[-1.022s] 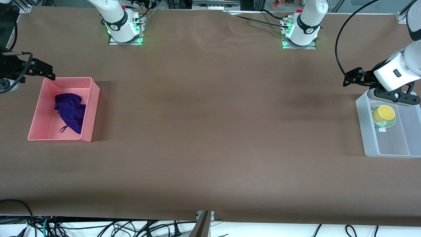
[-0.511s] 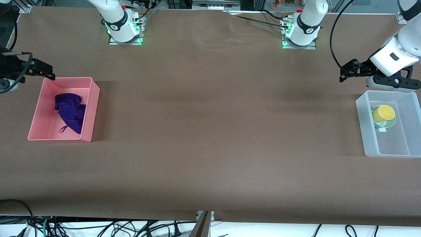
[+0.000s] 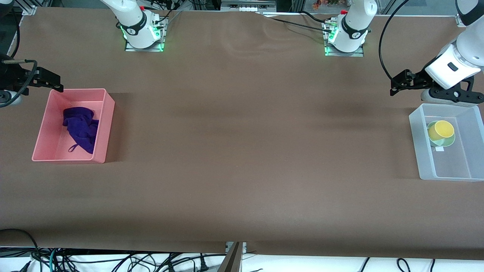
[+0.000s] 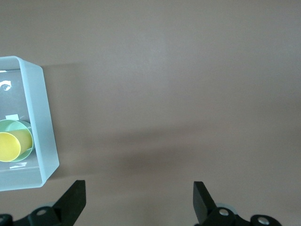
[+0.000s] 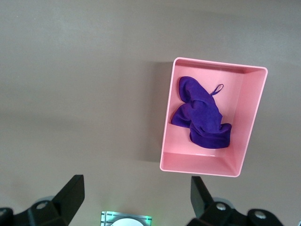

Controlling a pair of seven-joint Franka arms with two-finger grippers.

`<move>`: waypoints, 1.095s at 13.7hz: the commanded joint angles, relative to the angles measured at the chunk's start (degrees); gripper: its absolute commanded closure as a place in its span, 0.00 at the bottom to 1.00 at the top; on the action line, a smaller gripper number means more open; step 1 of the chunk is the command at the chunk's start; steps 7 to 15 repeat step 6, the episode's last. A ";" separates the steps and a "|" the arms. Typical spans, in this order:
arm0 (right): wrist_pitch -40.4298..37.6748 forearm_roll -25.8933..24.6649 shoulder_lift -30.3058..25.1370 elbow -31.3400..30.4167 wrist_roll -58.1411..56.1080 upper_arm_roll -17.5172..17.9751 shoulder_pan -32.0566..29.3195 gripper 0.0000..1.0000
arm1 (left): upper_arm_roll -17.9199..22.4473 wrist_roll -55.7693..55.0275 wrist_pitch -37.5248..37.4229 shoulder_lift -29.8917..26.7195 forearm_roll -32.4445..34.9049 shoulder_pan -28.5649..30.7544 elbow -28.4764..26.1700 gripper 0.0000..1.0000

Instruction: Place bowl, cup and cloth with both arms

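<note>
The yellow cup sits inside the mint-green bowl in a clear bin at the left arm's end of the table. They also show in the left wrist view: the cup, the bowl, the bin. The purple cloth lies crumpled in a pink bin at the right arm's end; the right wrist view shows the cloth and the bin. My left gripper is open and empty, up over the table beside the clear bin. My right gripper is open and empty, waiting beside the pink bin.
The brown table cover is bare between the two bins. The arm bases stand at the table's edge farthest from the front camera. Cables hang below the near edge.
My left gripper has risen and drawn back from over the clear bin toward the bases' edge of the table. The cup and bowl stay in the bin. The right arm has not moved.
</note>
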 commanded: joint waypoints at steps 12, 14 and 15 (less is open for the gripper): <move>0.31 -0.32 -0.61 -0.61 0.17 0.18 -0.25 0.00 | -1.16 -0.30 -0.95 3.64 0.04 0.38 5.71 0.00; 0.31 -0.32 -0.61 -0.61 0.17 0.18 -0.25 0.00 | -1.16 -0.30 -0.95 3.64 0.04 0.38 5.71 0.00; 0.31 -0.32 -0.61 -0.61 0.17 0.18 -0.25 0.00 | -1.16 -0.30 -0.95 3.64 0.04 0.38 5.71 0.00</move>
